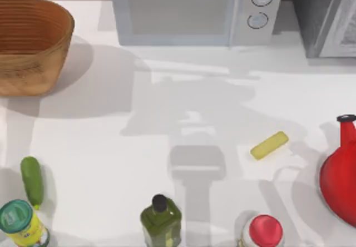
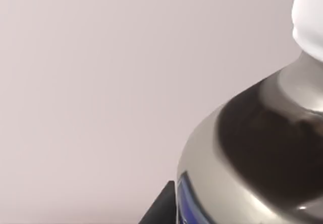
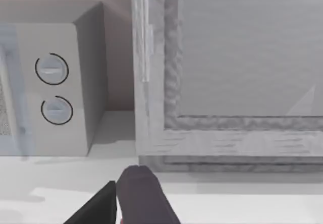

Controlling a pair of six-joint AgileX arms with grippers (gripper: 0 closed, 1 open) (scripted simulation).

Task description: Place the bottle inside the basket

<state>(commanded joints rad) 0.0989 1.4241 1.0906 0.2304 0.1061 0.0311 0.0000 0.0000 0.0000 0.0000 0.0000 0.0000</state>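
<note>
The bottle [image 2: 262,148] sits right up against my left wrist camera, glossy and rigid, probably slippery. Can't tell if my left pincer's pinching it; I'd hold the label, not the cap, heading for the basket [image 1: 33,41].

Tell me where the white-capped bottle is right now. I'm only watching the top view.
Observer: In the left wrist view the bottle sits right up against the camera, with its white cap and dark shoulder showing.
Operator: Is it above the basket yet?
Observer: I cannot tell. Behind the bottle the left wrist view has a plain pale background, with no wicker in it.
Operator: What is the right arm doing?
Observer: The right hand points toward the microwave. The right wrist view faces its two dials, with a grey cabinet standing beside them.
</note>
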